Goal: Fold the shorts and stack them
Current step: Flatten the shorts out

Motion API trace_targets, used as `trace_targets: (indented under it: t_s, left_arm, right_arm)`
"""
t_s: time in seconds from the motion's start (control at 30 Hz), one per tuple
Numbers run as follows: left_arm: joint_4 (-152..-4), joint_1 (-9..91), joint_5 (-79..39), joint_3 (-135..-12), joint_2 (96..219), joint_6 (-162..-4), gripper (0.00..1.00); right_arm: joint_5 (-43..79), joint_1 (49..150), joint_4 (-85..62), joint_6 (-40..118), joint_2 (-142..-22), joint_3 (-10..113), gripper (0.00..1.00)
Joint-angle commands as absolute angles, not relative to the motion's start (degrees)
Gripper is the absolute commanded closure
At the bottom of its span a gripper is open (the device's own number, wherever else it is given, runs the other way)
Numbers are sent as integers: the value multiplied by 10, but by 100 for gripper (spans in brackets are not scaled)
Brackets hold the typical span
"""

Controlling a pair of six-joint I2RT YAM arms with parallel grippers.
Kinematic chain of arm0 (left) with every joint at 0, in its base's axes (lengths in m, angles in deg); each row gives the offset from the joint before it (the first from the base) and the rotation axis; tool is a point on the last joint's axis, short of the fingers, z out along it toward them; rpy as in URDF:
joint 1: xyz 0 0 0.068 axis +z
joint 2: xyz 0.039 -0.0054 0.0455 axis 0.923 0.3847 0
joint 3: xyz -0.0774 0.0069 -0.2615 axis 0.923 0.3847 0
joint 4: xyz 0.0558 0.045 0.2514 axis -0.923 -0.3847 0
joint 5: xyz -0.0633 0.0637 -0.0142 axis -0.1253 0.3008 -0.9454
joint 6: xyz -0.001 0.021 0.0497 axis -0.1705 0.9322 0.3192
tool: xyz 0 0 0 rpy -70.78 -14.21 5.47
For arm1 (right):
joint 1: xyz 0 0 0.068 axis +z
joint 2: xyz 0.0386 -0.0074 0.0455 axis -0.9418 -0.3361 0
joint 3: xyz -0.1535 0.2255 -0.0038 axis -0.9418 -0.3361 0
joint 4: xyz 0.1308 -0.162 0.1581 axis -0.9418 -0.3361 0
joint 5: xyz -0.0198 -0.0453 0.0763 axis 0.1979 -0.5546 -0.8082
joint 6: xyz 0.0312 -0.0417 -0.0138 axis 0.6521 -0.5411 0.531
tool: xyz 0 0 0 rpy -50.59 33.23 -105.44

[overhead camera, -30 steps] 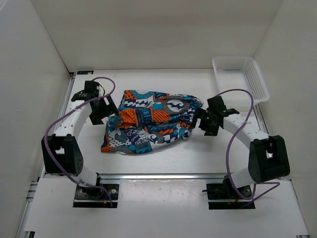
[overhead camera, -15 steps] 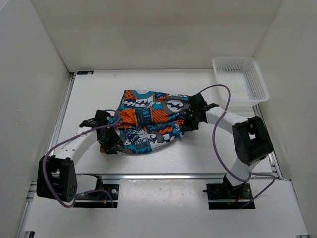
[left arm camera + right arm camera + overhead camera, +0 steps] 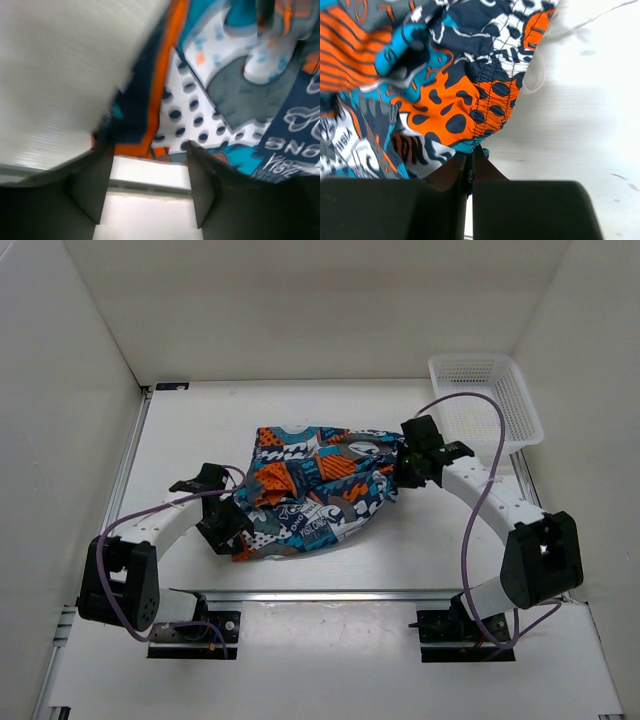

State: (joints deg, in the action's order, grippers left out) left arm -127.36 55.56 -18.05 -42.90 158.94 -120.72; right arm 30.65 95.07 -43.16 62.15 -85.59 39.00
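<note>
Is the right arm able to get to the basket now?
Probably yes: the basket sits just beyond the right gripper, with nothing between them. But that gripper looks shut on the edge of the shorts, so it would likely drag them along.

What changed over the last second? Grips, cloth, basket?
The left gripper swung in to the near-left corner of the shorts, its jaws narrowing but still apart. The right gripper closed on the right hem. The shorts bunched up narrower. The basket did not move.
</note>
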Motion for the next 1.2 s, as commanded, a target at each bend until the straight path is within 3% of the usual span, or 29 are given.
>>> trace_targets:
  t_s: [0.0,0.03,0.23,0.37,0.4,0.43,0.47,0.63,0.73,0.97,1.07,1.17]
  left_arm:
    - [-1259,554,-176,-425,1570,-1224,24]
    - [-1259,554,-169,-425,1589,-1224,1]
    - [-1234,491,-179,-451,1660,-1238,0]
    - [-1228,440,-179,-469,1695,-1259,24]
    - [-1228,432,-179,-470,1695,-1260,54]
    - [-1228,421,-179,-479,1701,-1260,77]
    - [-1228,421,-179,-495,1707,-1242,90]
    - [-1331,421,-106,-598,1651,-1232,90]
    - [-1389,448,-77,-733,1597,-1202,90]
    - [-1527,520,-55,-1231,1680,-1103,90]
    - [-1536,554,-68,-1278,1672,-1098,90]
    - [-1530,584,-84,-1248,1630,-1093,90]
  right_arm:
    - [341,925,-459,596,-842,388,100]
    - [341,925,-459,590,-842,388,100]
    - [329,920,-459,590,-866,393,100]
    - [329,915,-459,590,-866,398,100]
    - [329,915,-459,590,-866,398,100]
    - [329,915,-464,590,-866,398,100]
    - [329,915,-464,590,-866,398,100]
    - [335,895,-499,560,-835,431,100]
    - [299,866,-518,537,-830,504,100]
    - [240,843,-622,518,-897,829,100]
    - [207,843,-641,507,-873,861,100]
    - [190,843,-652,500,-828,849,100]
